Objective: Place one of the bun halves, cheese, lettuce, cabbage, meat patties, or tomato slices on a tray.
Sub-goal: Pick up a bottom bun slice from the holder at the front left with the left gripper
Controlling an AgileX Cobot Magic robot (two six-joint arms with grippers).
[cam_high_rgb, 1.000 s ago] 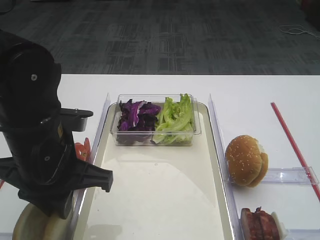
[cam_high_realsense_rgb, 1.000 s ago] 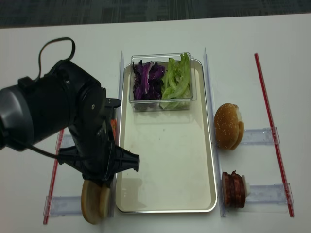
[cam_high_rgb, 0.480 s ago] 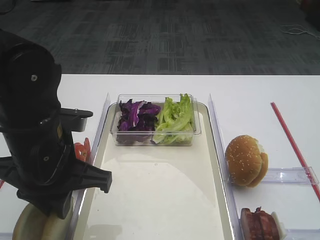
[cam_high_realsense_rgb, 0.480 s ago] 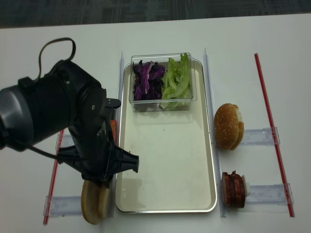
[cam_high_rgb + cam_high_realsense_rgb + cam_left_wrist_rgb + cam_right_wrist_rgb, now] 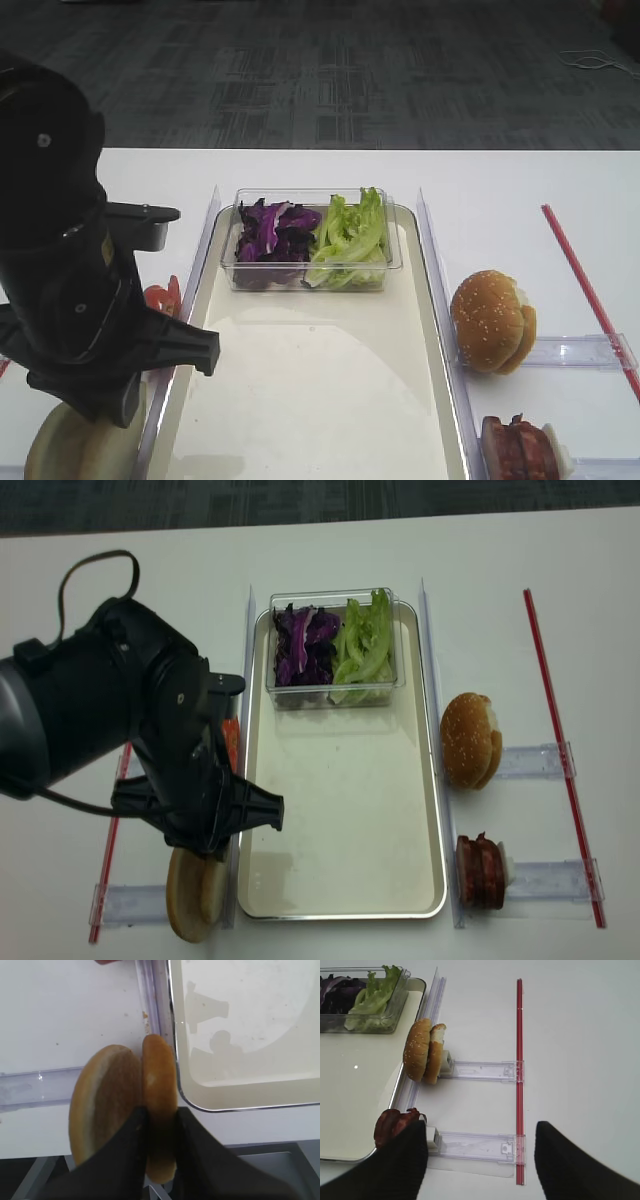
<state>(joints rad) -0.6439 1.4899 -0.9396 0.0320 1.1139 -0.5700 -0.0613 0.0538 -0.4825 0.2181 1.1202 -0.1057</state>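
Because the bun halves stand on edge, just outside the tray's near left corner, the one nearer the tray rim offers its thin crust edge to a pinch across its thickness. Judged from its look, this half is light, soft and easily dented, so a gentle grip near the rim of the disc should serve better than a hard squeeze. The left gripper has its jaws clamped on that half, one finger on each flat side, while the second half leans against it on the side away from the tray. The left arm hangs over the table beside the tray's left rim, wrist pointing steeply down. The right gripper hovers beyond the tray's right rim, near the meat patties, its dark fingers standing wide apart and holding nothing.
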